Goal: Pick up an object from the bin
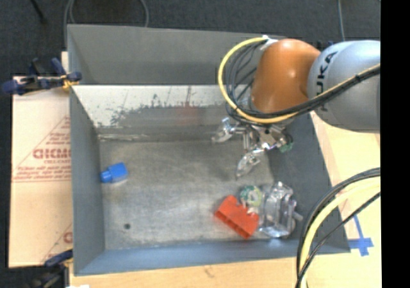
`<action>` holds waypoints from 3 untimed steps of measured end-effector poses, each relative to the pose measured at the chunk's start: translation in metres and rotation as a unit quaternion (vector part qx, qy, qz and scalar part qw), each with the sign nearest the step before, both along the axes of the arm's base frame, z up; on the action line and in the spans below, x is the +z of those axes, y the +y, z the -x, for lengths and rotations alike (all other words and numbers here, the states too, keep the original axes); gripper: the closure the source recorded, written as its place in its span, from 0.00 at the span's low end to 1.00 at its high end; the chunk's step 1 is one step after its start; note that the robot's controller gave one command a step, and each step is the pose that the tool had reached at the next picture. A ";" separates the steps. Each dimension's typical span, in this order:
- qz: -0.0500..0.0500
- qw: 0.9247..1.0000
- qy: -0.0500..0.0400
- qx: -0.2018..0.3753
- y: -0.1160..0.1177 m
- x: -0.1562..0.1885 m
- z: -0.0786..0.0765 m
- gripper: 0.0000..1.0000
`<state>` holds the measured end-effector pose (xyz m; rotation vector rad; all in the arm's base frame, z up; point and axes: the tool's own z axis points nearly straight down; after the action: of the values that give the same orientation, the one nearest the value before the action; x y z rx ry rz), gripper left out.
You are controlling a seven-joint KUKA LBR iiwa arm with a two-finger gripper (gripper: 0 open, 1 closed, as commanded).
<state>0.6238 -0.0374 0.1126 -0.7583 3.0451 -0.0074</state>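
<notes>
Currently hovering | gripper [246, 147] right of centre, fingers spread, empty | red plastic block [234, 217] near front wall, touching clear plastic piece [278, 210] | advice: centre over block, straddle its narrow sides, avoid the clear piece

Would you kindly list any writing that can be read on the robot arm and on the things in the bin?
"KU": dark letters on the arm's grey link, at its end next to the orange cover; the rest of the word cannot be read.
On the blue piece: no writing to be seen.
On the red block: no writing to be seen.
On the clear plastic piece: nothing readable.
</notes>
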 end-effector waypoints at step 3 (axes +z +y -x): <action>0.001 0.998 -0.004 0.062 -0.102 0.149 0.033 0.00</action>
<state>0.5912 -0.1395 0.2613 -0.9433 2.9858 -0.0124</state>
